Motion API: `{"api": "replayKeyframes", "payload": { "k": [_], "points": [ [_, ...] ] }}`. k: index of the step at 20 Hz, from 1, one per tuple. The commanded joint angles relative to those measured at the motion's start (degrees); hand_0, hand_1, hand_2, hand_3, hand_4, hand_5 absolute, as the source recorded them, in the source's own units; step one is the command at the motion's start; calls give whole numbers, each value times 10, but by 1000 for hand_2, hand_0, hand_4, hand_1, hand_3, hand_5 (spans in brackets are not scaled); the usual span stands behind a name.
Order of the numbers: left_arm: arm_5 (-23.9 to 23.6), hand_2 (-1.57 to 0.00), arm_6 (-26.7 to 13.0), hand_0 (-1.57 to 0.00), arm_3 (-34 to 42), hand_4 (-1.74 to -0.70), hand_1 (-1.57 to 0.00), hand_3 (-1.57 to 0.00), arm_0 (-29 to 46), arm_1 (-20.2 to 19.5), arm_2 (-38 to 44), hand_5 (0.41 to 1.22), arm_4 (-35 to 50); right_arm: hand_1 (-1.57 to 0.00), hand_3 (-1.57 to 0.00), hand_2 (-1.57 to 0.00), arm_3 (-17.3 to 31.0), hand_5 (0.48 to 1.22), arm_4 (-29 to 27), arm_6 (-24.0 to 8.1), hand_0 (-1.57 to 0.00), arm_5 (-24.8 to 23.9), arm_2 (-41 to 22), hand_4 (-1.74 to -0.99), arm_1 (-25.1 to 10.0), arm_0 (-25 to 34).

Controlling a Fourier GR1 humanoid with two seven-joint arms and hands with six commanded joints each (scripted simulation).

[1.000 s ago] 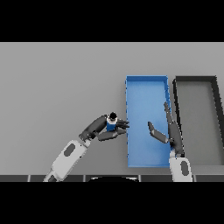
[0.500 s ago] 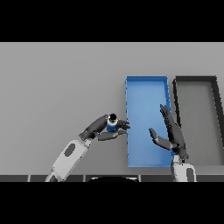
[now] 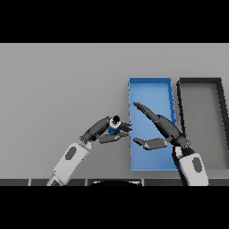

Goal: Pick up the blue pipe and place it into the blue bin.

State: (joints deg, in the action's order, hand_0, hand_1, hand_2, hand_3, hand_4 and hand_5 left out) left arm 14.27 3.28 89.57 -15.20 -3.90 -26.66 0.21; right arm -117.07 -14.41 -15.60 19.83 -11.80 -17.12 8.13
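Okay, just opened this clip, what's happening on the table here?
The robot's left hand is curled round a small blue pipe with a dark open end, holding it just left of the blue rectangular bin. The pipe is not in the bin yet. The right hand is open, fingers extended, over the blue bin's middle, holding nothing. A dark grey bin sits to the right of the blue one on the grey table.

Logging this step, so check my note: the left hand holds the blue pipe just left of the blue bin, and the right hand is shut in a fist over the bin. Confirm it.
One error: the head view shows the right hand open over the blue bin, fingers straight, not in a fist. The rest holds: the left hand holds the blue pipe just left of the bin.
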Motion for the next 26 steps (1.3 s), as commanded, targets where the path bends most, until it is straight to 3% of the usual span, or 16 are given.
{"api": "replayKeyframes", "payload": {
  "k": [1, 2, 6, 13, 17, 19, 22, 25, 26],
  "points": [
    [-1, -1571, -5, -1571, -3, -1467, -1571, -1571, -4, 4, -1, 1221, -8, -2, 1, -53, 12, 556, 2, -13, 1, -2, -7, -1296, 6, 33],
    [-2, -1571, -7, -1571, -3, -1467, -1571, -1571, -5, 12, -2, 1221, -9, -2, 1, -44, 10, 559, 2, -11, 1, 7, -16, -1298, 6, 45],
    [17, -1571, 11, -1571, -19, -1466, -1571, -1571, -10, 13, 14, 1221, -10, 0, 1, -45, 22, 555, -27, -53, 1, 25, -44, -1282, 20, 91],
    [42, -1571, -6, -1571, -11, -1470, -1571, -1571, 1, 21, 26, 1221, -3, -25, 1, -77, 84, 526, -10, -91, -16, 44, -71, -1196, 47, 197],
    [40, -1571, -14, -1571, -15, -1465, -1571, -1571, 5, 31, 25, 1221, -25, -108, -44, -166, 126, 497, -2, -92, -69, 59, -81, -1204, 69, 233],
    [45, -1571, -8, -1571, -16, -1517, -1571, -1571, 6, 34, 31, 1221, -26, -362, -242, -377, 141, 485, -9, -88, -323, 73, -78, -1278, 68, 247],
    [43, -1571, -46, -1571, -9, -1622, -1571, -1571, 8, 33, 31, 1221, -38, -877, -762, -910, 149, 518, -6, -80, -876, 74, -88, -1467, 86, 254],
    [54, -1571, -20, -1571, -12, -1677, -1571, -1523, 11, 39, 45, 1221, -21, -1215, -1021, -1233, 151, 650, -23, -89, -1215, 68, -92, -1581, 100, 252],
    [60, -1571, -16, -1571, -14, -1690, -1571, -1532, 12, 44, 47, 1221, -13, -1287, -1102, -1300, 157, 765, -27, -82, -1286, 63, -94, -1606, 106, 249]
  ]
}}
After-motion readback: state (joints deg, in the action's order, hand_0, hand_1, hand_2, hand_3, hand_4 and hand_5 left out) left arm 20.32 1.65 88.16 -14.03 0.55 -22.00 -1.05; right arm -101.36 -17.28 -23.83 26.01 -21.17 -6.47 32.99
